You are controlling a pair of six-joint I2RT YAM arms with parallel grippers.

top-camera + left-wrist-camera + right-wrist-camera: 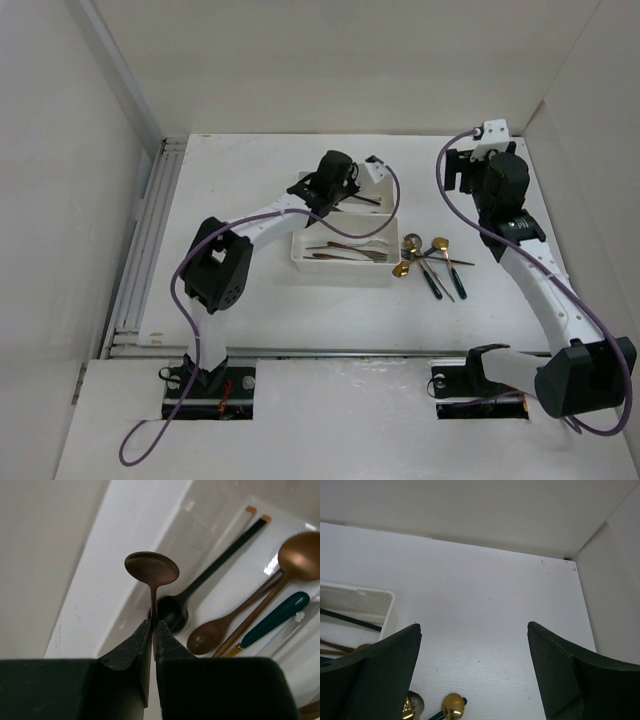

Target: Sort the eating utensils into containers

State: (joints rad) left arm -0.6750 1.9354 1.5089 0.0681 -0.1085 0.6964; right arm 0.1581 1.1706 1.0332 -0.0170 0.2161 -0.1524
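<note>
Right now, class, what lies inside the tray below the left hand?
A black spoon, two copper spoons and a green-handled utensil. The left hand, shut on another spoon, covers the tray's near part.

**Brushed metal, shiny plastic, matt black**

The copper spoon [151,569] has a satin, brushed-metal bowl with a dull sheen. The black spoon [175,611] looks smooth and semi-matt. A green handle [280,616] is smooth and glossy. The white tray [200,530] is shiny plastic. The left gripper [152,627] has fingers [132,652] of matt, faintly grainy black. The gold spoon [453,705] gleams like polished metal. The white table [485,605] is matt and finely ribbed.
</note>
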